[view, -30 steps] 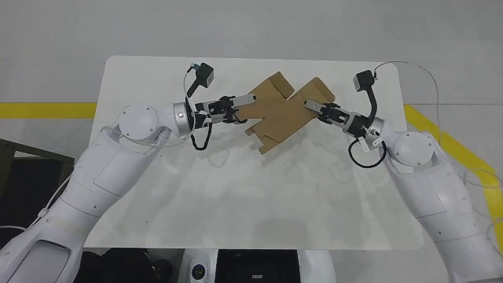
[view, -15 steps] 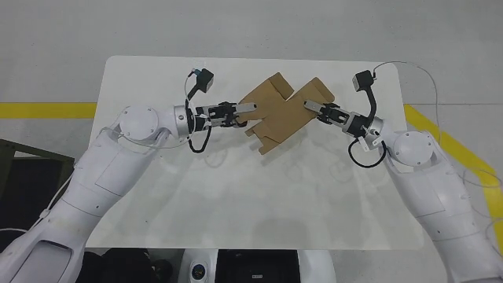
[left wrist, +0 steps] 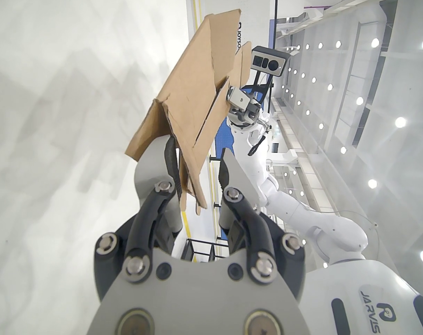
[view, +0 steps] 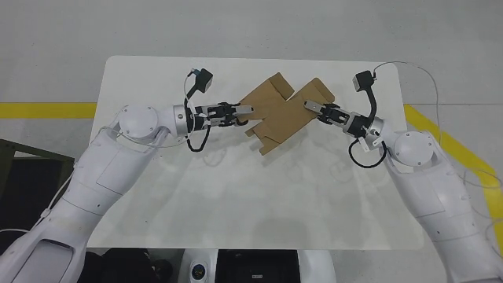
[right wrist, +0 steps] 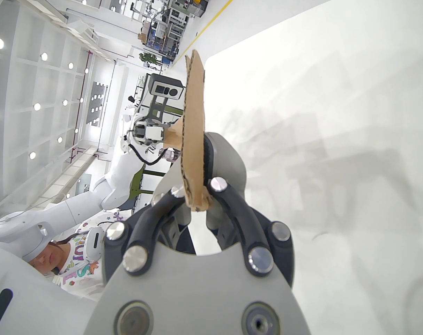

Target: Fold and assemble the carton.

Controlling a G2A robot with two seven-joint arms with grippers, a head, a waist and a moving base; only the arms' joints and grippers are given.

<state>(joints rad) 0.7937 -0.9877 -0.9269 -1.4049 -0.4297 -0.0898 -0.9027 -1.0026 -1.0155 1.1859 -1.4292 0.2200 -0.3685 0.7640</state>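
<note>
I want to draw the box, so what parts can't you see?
Top view: the underside of the box, hidden by its own panels.
Right wrist view: its flat sides, since the right gripper holds it edge-on.
Left wrist view: the left gripper has one finger partly behind the box.

The carton is a plain brown corrugated cardboard blank, not yet assembled, with cut slots and several flaps splaying out so that from above it makes a rough cross. It hangs above the far middle of the table, and one end flap is pinched in the right gripper. The edge of the opposite flap lies between the spread fingers of the left gripper, where one panel is bent back along its crease
</note>
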